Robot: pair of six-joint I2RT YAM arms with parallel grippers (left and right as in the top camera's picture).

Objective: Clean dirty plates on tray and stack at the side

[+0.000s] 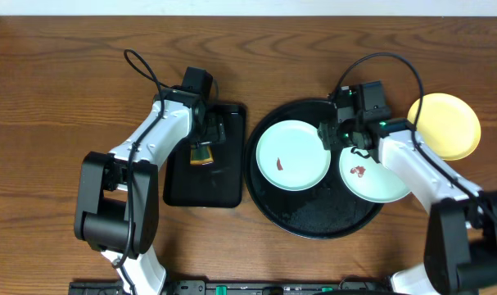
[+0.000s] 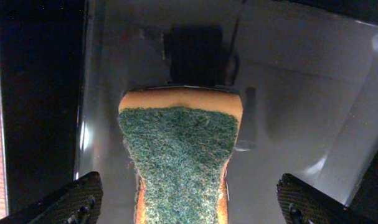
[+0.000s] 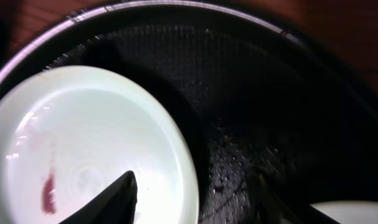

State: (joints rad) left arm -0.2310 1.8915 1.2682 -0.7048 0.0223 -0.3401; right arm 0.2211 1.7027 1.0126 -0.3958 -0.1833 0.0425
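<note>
Two pale mint plates lie on the round black tray [image 1: 314, 220]. The left plate [image 1: 291, 156] has a reddish smear [image 3: 48, 196], and the right plate [image 1: 381, 182] is smeared too. A pale yellow plate [image 1: 446, 124] rests on the table to the right of the tray. My right gripper [image 1: 334, 135] hovers between the two mint plates. It is open [image 3: 195, 190], with the left plate's right rim [image 3: 185, 168] between its fingers. My left gripper [image 2: 189, 205] is wide open either side of a green-topped orange sponge [image 2: 179, 155].
The sponge [image 1: 201, 154] lies on a smaller rectangular black tray [image 1: 203, 190] left of the round tray. Bare wooden table surrounds both trays. A black cable loops above each arm.
</note>
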